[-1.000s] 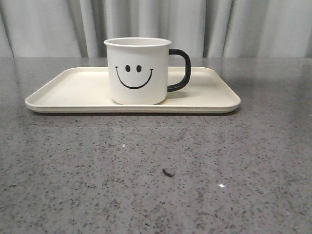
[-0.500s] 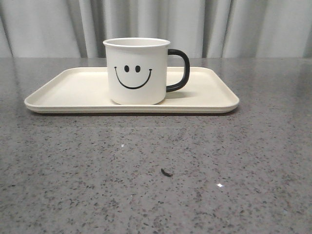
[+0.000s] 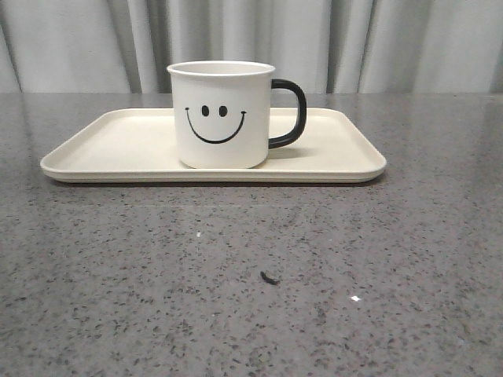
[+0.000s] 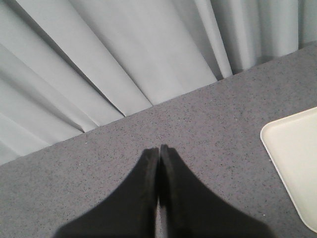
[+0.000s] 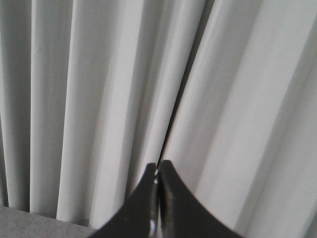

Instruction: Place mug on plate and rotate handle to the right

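- Centre-upper part of the front view: mug (image 3: 221, 115) stands upright on the plate (image 3: 118, 149), smiley face toward the camera.
- Handle (image 3: 291, 114) sticks out on the mug's right side in the frame, black loop seen side-on over the plate's right half.
- Mug sits near the plate's front edge, approx. mid-width; plate's left and right parts bare around it.
- Plate lies flat on the grey speckled table (image 3: 251, 275), long side across the frame, in the upper half of the pic.
- Small dark speck (image 3: 269, 277) on the table, lower centre, well apart from the plate.
- Pale pleated curtain (image 3: 393, 43) fills the top strip behind the table.
- No arm or gripper in the front view.
- Left wrist view: left gripper (image 4: 159, 148) at bottom centre, both black fingers pressed together, nothing between them; it hangs over bare table w/ curtain above.
- Plate corner shows at the right edge of that view, well apart from the fingertips.
- Right wrist view: right gripper (image 5: 158, 166) at bottom centre, fingers pressed together, holding nothing; curtain fills nearly the whole frame, sliver of table at lower left.
- Mug not seen in either wrist view.
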Available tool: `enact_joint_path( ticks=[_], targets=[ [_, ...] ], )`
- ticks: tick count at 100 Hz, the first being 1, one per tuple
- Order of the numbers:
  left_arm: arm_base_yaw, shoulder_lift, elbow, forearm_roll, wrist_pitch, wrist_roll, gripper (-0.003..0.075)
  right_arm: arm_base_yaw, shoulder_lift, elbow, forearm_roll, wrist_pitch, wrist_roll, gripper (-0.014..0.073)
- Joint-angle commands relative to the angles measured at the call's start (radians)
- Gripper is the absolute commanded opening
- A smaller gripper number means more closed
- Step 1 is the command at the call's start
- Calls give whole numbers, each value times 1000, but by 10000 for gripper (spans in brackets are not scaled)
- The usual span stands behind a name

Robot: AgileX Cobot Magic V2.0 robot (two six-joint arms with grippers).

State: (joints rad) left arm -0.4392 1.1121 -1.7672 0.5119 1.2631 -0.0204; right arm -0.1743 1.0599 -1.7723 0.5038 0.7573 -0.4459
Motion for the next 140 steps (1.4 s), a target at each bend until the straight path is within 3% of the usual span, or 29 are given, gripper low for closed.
enact_joint_path(
  ticks=[1, 34, 60, 95, 140],
  targets=[
    [-5, -7, 1, 22, -74, -12, -19, -6, -107, 136, 28, -172, 7, -89],
    [-5, -7, 78, 17, -102, -12, -19, -6, -466, 716, 27, -401, 7, -89],
    [-5, -9, 146, 15, -130, -12, -19, -6, -611, 979, -9, -434, 7, -89],
    [-5, -9, 184, 17, -187, -13, -19, -6, -630, 1101, -9, -423, 7, -89],
    [-5, -9, 184, -2, -183, -13, -19, -6, -630, 1109, -9, -414, 7, -89]
  ],
)
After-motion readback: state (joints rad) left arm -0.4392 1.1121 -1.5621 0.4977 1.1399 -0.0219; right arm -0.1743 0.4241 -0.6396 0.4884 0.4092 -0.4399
